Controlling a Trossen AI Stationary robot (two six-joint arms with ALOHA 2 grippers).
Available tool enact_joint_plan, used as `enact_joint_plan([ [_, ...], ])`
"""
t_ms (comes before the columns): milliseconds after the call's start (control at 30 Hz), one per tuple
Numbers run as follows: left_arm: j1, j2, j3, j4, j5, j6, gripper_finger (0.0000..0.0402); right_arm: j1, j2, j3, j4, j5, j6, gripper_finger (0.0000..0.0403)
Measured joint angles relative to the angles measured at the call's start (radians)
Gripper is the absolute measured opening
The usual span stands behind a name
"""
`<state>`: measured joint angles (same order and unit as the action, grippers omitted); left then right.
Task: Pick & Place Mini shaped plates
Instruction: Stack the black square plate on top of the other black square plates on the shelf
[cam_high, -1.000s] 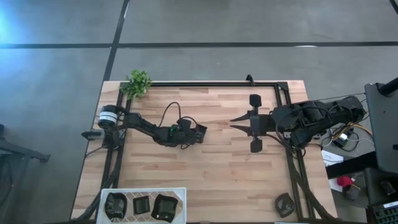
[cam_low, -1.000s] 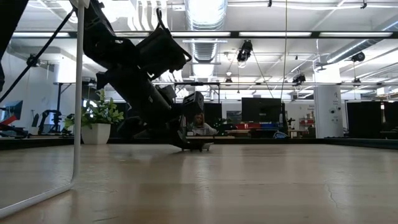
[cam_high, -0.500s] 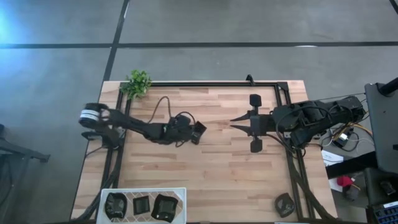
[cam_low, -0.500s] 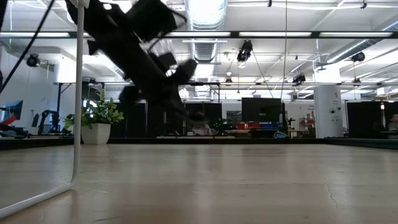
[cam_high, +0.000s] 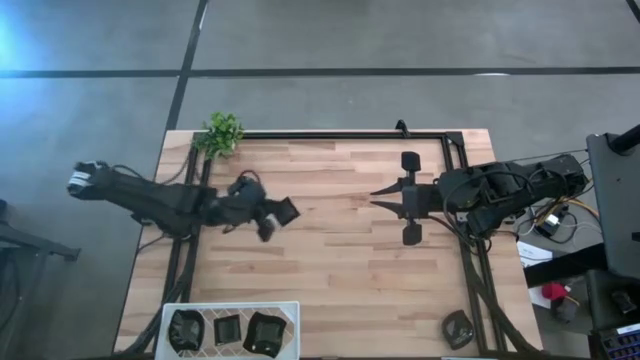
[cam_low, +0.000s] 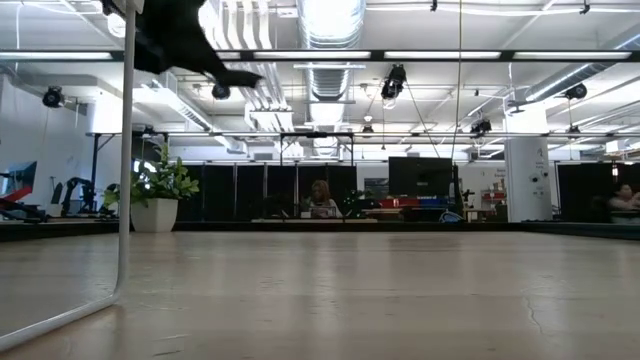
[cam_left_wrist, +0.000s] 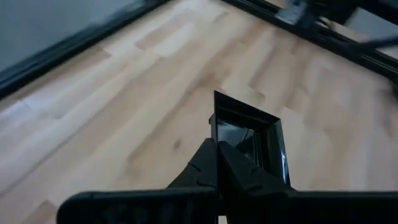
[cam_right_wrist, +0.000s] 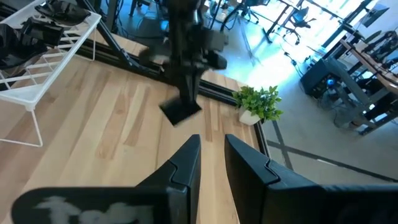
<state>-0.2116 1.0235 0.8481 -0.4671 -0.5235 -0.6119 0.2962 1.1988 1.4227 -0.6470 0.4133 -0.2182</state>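
So the white wire tray (cam_high: 231, 306) sits at the near-left edge of the wooden table (cam_high: 340, 270), with three black mini plates (cam_high: 228, 330) already in it. Up from the tray, the left gripper (cam_high: 268, 214) is in the air over the table's left side, fingers clamped shut on the rim of a square black plate (cam_left_wrist: 249, 134). Small green plant (cam_high: 222, 133) is at the far-left corner. Way over from the tray, the right gripper (cam_high: 376, 198) just hangs by the right rail, fingers a little apart with nothing between them. One more dark plate (cam_high: 457, 328) lies at the near-right corner
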Motion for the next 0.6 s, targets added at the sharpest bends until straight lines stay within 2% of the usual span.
enact_joint_plan([
  [367,-0.175,-0.25,0.0,-0.217,0.271,0.084,0.0,0.0,0.0,0.0,0.0,0.0,-0.002,0.0068],
  [600,-0.305,-0.324,-0.001,-0.215,0.377,-0.032,0.0,0.0,0.0,0.0,0.001,0.0,0.0,0.0068],
])
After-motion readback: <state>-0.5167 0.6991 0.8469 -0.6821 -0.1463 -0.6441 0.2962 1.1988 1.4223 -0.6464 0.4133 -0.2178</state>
